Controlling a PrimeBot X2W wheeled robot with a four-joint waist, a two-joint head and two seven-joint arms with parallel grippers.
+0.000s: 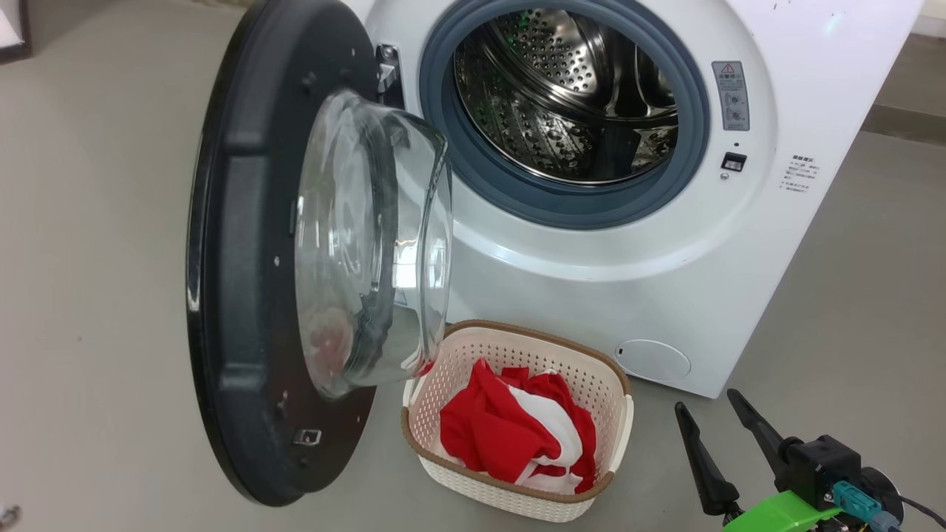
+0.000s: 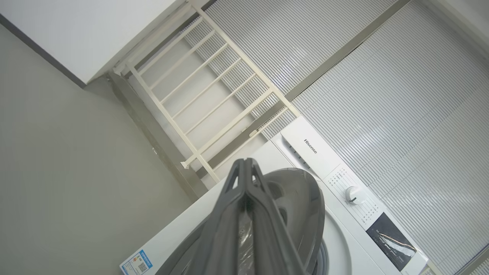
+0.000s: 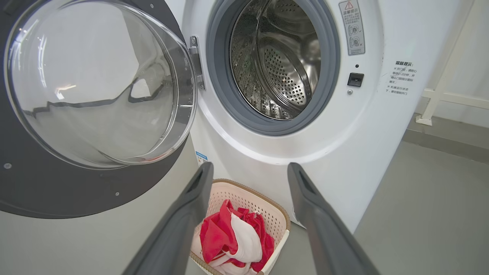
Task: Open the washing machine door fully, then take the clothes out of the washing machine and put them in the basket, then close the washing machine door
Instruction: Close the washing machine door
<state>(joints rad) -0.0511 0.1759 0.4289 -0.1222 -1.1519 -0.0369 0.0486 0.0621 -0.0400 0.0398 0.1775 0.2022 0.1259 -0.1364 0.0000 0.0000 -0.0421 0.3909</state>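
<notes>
Head view: clothes (image 1: pixel 510 428) in basket (image 1: pixel 532 334), so I should push the door (image 1: pixel 236 295) shut by its rim with my closed left end effector (image 2: pixel 244 162); right end effector (image 1: pixel 706 400) gapes.

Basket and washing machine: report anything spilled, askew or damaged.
Nothing stands out. The clothes lie in the basket, which stands upright before the washing machine; the drum looks empty and the washing machine door hangs open, unmarked.

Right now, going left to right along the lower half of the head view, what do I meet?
washing machine door → basket holding the clothes → right gripper, open
</notes>
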